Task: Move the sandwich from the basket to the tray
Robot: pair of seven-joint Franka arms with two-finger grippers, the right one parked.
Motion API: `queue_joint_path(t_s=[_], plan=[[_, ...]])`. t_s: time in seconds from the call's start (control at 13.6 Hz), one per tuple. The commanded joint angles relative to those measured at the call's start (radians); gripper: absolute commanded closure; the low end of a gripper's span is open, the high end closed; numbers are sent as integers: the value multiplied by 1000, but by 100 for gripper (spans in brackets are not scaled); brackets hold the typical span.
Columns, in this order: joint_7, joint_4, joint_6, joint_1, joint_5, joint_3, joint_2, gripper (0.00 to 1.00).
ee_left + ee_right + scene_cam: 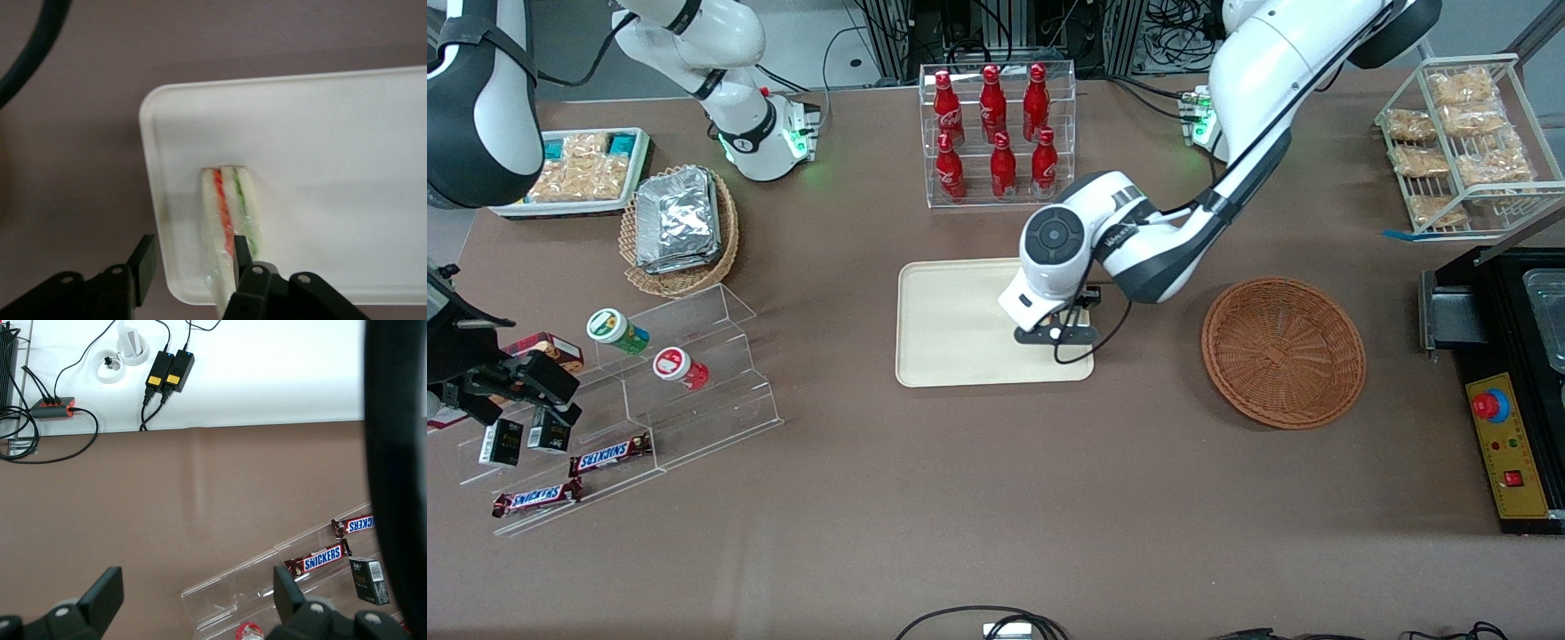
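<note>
Hiding the sandwich (230,227) frontally, the hand (193,263), fingers apart, is well above it and the tray (333,167).

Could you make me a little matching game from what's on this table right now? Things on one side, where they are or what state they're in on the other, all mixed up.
Things:
1. sandwich
2. basket
3. gripper
4. red bottles

States or places:
A. standing in a clear rack
B. lying on the tray, near its edge
C. holding nothing, toward the working arm's end of the table
D. open, well above the tray's edge, fingers higher than the sandwich

Pairs: 1-B, 2-C, 3-D, 4-A
</note>
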Motion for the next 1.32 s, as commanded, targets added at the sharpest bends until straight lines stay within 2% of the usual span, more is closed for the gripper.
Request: queue_joint_path(t_s=[0.0, 0.37, 0.51, 0.59, 0.66, 0.74, 1.03, 1.1, 1.25], plan=[[-31, 74, -135, 48, -15, 0, -20, 46], [-28, 153, -240, 198, -15, -2, -98, 45], [-16, 154, -275, 236, -16, -5, -123, 37], [-14, 154, -290, 252, -16, -8, -127, 28], [-14, 157, -293, 253, -21, -7, -134, 11], [-19, 165, -295, 253, -28, -4, -141, 1], [-14, 229, -408, 257, -39, 7, -167, 1], [-11, 234, -424, 291, -44, 10, -181, 1], [31, 217, -433, 315, -82, 25, -248, 1]])
